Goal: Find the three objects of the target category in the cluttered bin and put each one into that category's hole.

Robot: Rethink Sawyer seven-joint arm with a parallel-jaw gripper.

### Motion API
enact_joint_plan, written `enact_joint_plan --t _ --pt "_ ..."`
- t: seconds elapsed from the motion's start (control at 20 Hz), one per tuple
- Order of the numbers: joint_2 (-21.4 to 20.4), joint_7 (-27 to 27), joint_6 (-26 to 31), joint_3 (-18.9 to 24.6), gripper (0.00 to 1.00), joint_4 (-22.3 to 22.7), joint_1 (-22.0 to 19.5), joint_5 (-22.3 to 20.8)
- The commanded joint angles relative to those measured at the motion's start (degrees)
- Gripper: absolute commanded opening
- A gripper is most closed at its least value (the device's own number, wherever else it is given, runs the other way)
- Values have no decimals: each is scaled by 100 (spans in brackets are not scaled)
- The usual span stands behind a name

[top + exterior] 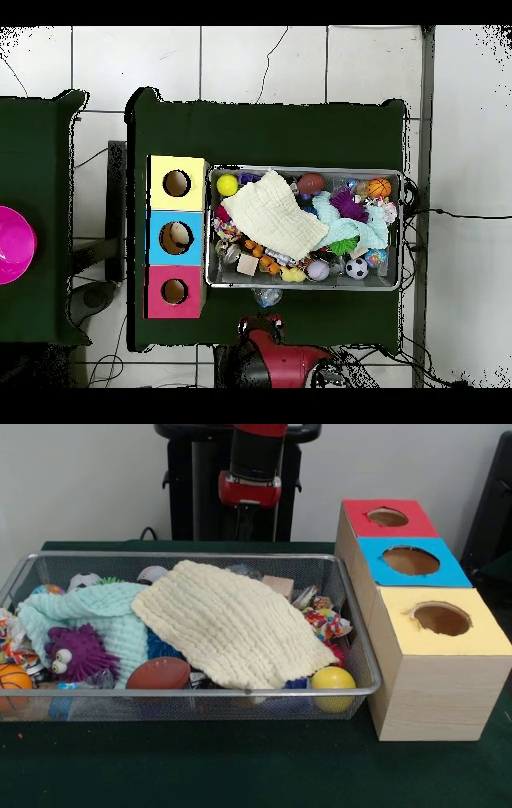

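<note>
The wire-mesh bin (192, 692) (305, 285) is full of toys, with a cream cloth (232, 624) and a mint cloth (96, 612) lying on top. One see-through wrinkly plastic lump (267, 297) lies just outside the bin's robot-side rim. In the front view it shows through the far mesh (242, 571). Another crinkly clear piece (305, 595) lies by the bin's right end, and one (98, 680) beside the purple spiky toy (76, 652). My gripper (244, 532) (265, 312) hangs behind the bin, just on my side of the outside lump. It does not hold the lump.
Three wooden boxes with holes stand at the bin's end: red top (360, 520), blue top (376, 556), yellow top (480, 636). A yellow ball (332, 680), a brown football (158, 672) and a basketball (12, 684) lie in the bin. A magenta round thing (12, 245) sits on a side table.
</note>
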Motion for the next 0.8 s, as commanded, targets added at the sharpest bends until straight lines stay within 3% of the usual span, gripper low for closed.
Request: enact_joint_plan --t 0.05,0.8 --pt "792 1305 -850 533 0 -556 -84 275" --pt "1511 1181 -1521 446 0 -887 -12 410"
